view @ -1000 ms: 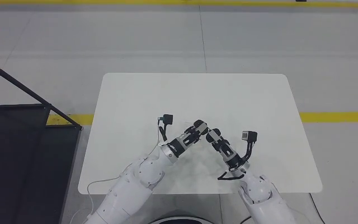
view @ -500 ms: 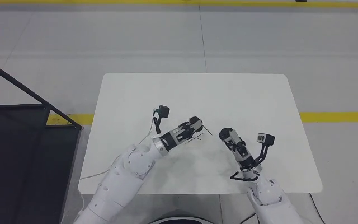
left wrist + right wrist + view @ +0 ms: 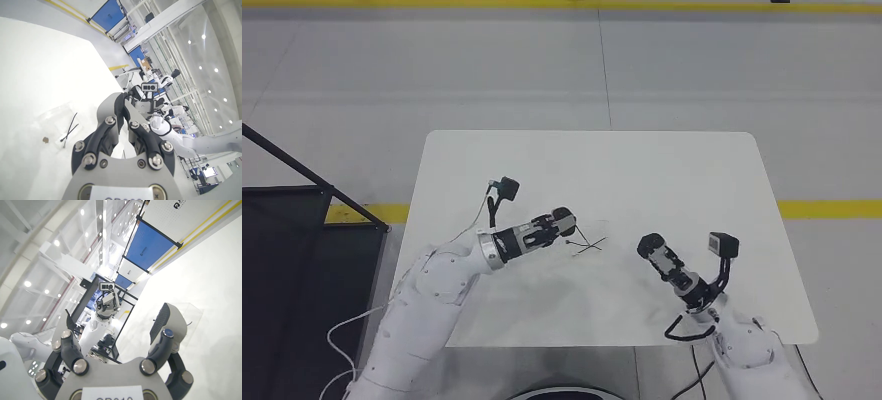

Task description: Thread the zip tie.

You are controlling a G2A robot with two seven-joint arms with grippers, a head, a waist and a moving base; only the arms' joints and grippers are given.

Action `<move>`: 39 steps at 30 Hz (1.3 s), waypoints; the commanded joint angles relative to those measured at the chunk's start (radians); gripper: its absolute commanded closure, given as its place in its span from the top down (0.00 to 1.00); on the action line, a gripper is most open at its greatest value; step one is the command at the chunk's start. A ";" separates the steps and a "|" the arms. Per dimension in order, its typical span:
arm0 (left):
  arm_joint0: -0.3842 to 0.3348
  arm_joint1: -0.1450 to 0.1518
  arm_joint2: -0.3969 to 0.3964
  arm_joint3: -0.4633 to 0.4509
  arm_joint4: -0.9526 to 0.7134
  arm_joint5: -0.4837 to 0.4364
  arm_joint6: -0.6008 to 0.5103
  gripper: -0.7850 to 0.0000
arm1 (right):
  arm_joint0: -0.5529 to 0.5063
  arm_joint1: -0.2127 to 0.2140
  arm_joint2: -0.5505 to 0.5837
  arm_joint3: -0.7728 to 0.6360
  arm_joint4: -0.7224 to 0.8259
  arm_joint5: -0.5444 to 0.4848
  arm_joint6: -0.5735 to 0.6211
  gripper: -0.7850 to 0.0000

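where the zip ties lie: two flat on the white table (image 3: 692, 170), between your two grippers, a third held by the left one.
zip tie form: in the left wrist view the two zip ties on the table show as thin black strands that cross.
left gripper (image 3: 564, 219): clenched, pads (image 3: 119, 109) closed on a thin black zip tie, which sticks out from the tip towards the ones on the table.
right gripper (image 3: 649, 245): released, fingers (image 3: 160, 319) spread wide and empty; it sits on the ties' other side, farther from them than the left gripper.
clear plastic sheet (image 3: 58, 117): flat on the table, almost see-through; the two zip ties on the table lie within its outline.
brown speck (image 3: 45, 140): on the table near the sheet's edge, apart from the ties.
arms: both come in from the table's near edge.
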 commanded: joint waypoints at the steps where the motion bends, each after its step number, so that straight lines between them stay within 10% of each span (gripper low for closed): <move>1: 0.018 0.011 -0.039 -0.018 -0.002 0.023 -0.061 0.00 | -0.001 0.000 0.001 -0.001 -0.003 0.001 -0.002 1.00; 12: 0.020 0.011 -0.039 -0.016 -0.004 0.027 -0.058 0.00 | -0.001 0.000 0.001 -0.001 -0.003 0.001 -0.002 1.00; 30: -0.075 0.064 -0.138 0.058 -0.052 -0.006 -0.338 0.00 | -0.027 -0.032 -0.306 -0.337 -1.307 0.688 -0.261 1.00; 39: -0.072 0.068 -0.146 0.057 -0.061 -0.013 -0.341 0.00 | -0.028 -0.034 -0.320 -0.340 -1.338 0.713 -0.254 1.00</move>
